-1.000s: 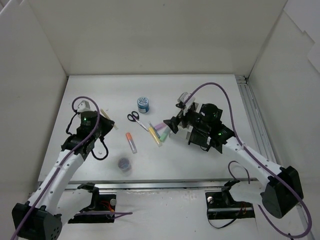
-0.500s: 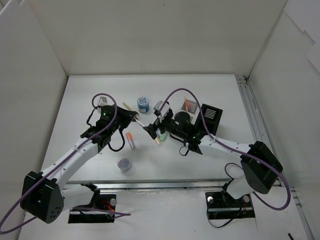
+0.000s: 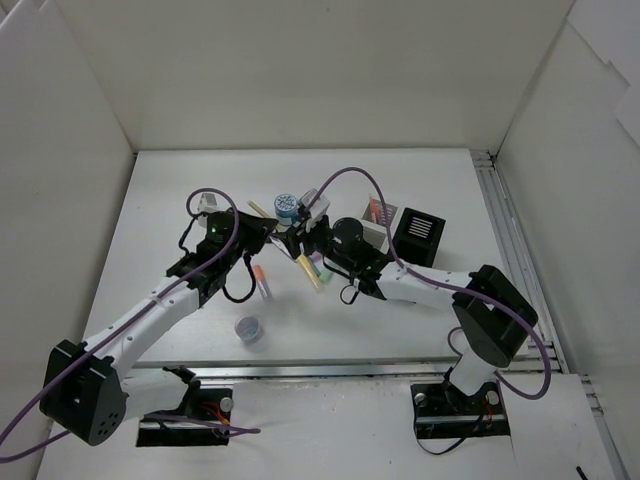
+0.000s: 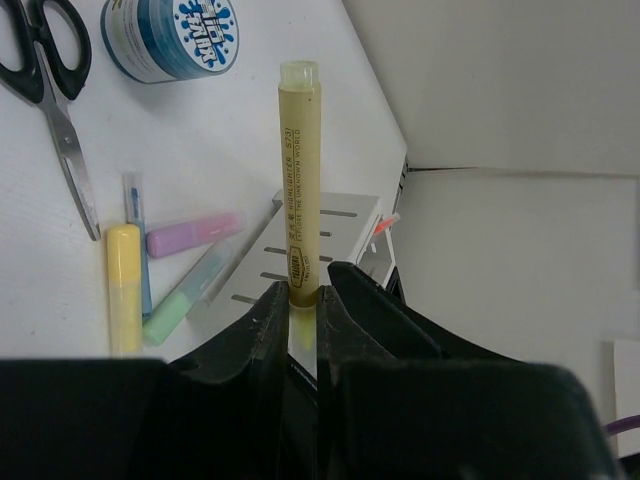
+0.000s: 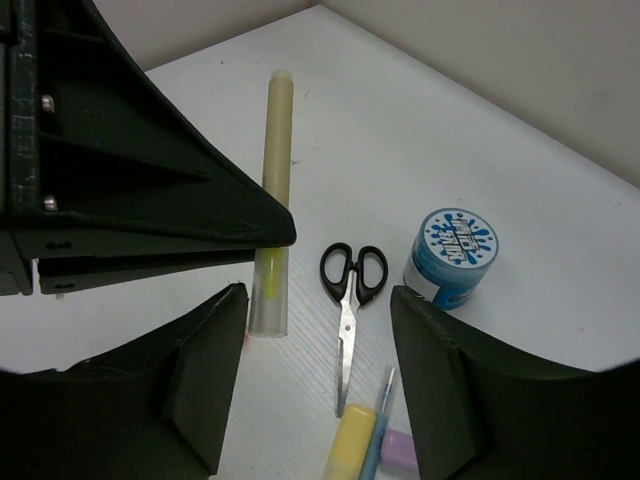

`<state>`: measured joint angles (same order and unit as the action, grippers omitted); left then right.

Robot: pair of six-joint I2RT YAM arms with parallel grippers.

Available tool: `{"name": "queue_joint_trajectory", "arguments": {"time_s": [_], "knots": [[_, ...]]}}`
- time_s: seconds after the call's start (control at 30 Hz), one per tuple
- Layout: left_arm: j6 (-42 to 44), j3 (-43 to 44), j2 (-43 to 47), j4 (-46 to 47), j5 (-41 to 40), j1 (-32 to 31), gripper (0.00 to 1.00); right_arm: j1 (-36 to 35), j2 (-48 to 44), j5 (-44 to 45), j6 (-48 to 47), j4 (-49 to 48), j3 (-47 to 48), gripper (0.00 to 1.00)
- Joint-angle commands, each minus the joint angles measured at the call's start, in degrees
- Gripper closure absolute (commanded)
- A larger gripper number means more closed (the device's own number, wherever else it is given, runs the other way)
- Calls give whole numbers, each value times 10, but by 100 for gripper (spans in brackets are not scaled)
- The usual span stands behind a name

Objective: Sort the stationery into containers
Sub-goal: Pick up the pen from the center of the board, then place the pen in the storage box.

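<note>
On L wrist cam, left gripper (image 4: 303,295) pinches yellow marker (image 4: 300,170); R cam: right gripper (image 5: 318,300) spread.

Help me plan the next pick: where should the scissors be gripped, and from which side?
Probably from straight above, jaws across the scissors at the neck where the black handles meet the closed blades. They lie flat, and that part is narrow; the blue tin flanks the handles and the pens crowd the tip.

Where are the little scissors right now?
In the right wrist view, the scissors lie flat on the white table, close beside the blue tin, with their tips pointing toward the loose pastel markers.
</note>
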<state>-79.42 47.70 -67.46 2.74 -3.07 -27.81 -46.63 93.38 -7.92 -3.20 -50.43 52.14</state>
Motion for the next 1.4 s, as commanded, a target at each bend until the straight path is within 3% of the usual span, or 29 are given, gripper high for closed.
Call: {"name": "queue_joint_trajectory", "arguments": {"time_s": [0.0, 0.23, 0.3, 0.4, 0.43, 0.53, 0.57, 0.7, 0.73, 0.9, 1.0, 1.03, 1.13, 1.37], "knots": [[-16, 34, 1, 50, -15, -4, 100, -9, 3, -9, 10, -71, 38, 46], [-3, 36, 0, 55, -19, -9, 100, -12, 10, -12, 7, -72, 45, 76], [10, 40, 1, 54, -21, -9, 100, -11, 11, -13, 4, -73, 48, 90], [28, 44, 3, 51, -20, -9, 95, -11, 13, -10, 5, -73, 52, 100], [32, 45, 6, 51, -19, -9, 83, -13, 13, -10, 2, -72, 51, 100], [68, 51, 9, 56, -17, -15, 63, -11, 10, 13, 1, -73, 53, 100], [79, 59, 9, 52, -10, -15, 48, -12, 8, 27, 0, -72, 54, 100], [115, 74, 19, 26, 6, -15, 6, -10, 6, 63, -15, -72, 60, 100], [130, 75, 22, 20, 11, -15, 0, -7, 4, 65, -19, -72, 60, 100], [202, 100, 59, -51, -5, -15, 1, 33, -32, 52, -61, -58, 26, 100], [270, 122, 87, -144, -43, -15, 1, 86, -94, 13, -146, 66, 25, 98], [300, 123, 99, -156, -63, -15, 1, 94, -121, -15, -179, 215, 66, 97], [329, 120, 117, -212, -93, 2, 1, 126, -142, -25, -297, 490, 148, 100], [350, 99, 113, -243, -96, 65, 0, 172, -125, 61, -494, 764, 300, 99]]}}
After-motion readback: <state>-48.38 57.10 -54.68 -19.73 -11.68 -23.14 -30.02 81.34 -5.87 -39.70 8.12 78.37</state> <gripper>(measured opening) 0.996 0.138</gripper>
